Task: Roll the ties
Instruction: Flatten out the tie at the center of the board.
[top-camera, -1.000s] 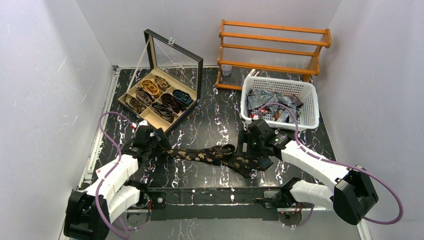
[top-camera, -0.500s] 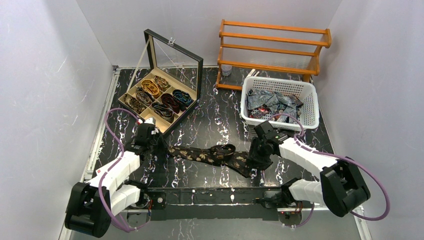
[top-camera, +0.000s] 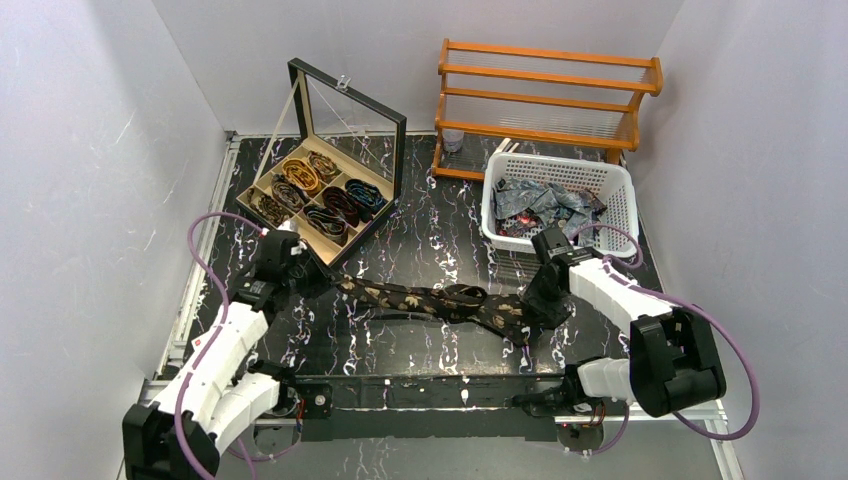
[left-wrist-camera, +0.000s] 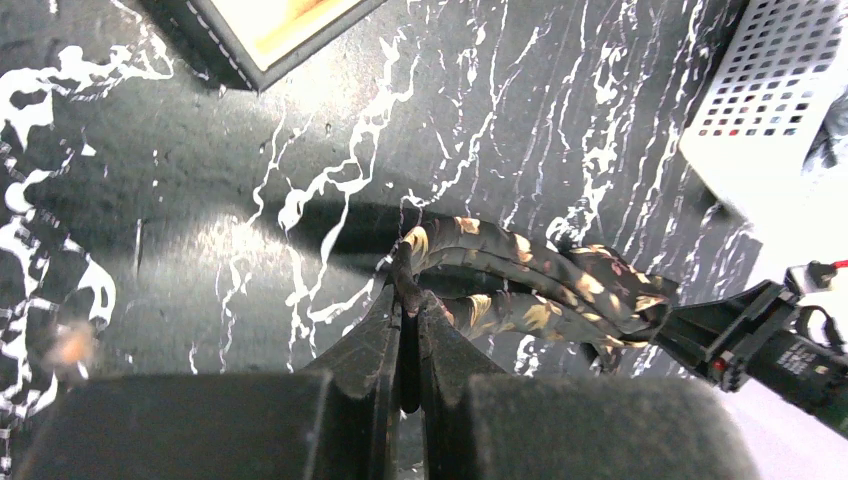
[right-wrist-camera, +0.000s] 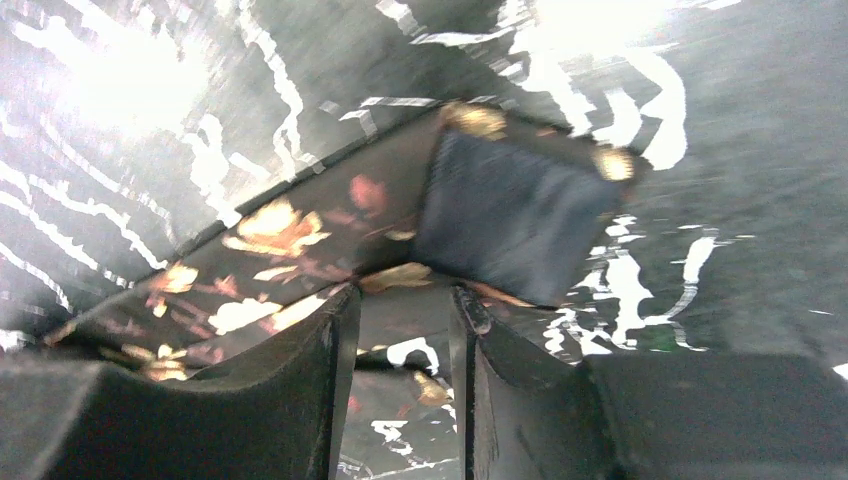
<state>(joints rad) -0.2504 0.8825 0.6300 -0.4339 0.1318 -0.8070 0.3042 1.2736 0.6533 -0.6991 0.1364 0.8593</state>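
Observation:
A dark tie (top-camera: 430, 300) with gold floral spots hangs stretched across the black marble table between both grippers. My left gripper (top-camera: 305, 283) is shut on its narrow end; in the left wrist view the jaws (left-wrist-camera: 408, 290) pinch the fabric tip and the tie (left-wrist-camera: 530, 275) runs off to the right. My right gripper (top-camera: 540, 308) holds the wide end. In the right wrist view the tie (right-wrist-camera: 270, 240) lies across the fingertips of this gripper (right-wrist-camera: 405, 292), its navy lining (right-wrist-camera: 510, 215) folded over, and the jaws stand partly apart on the fabric.
An open compartment box (top-camera: 365, 232) at the back left holds several rolled ties (top-camera: 320, 195). A white basket (top-camera: 560, 160) of loose ties sits behind the right arm, also in the left wrist view (left-wrist-camera: 770, 100). A wooden rack (top-camera: 545, 95) stands at the back wall.
Both grippers have closed on the tie's ends. The left arm drew back to the left and the right arm moved right, pulling the tie out straighter.

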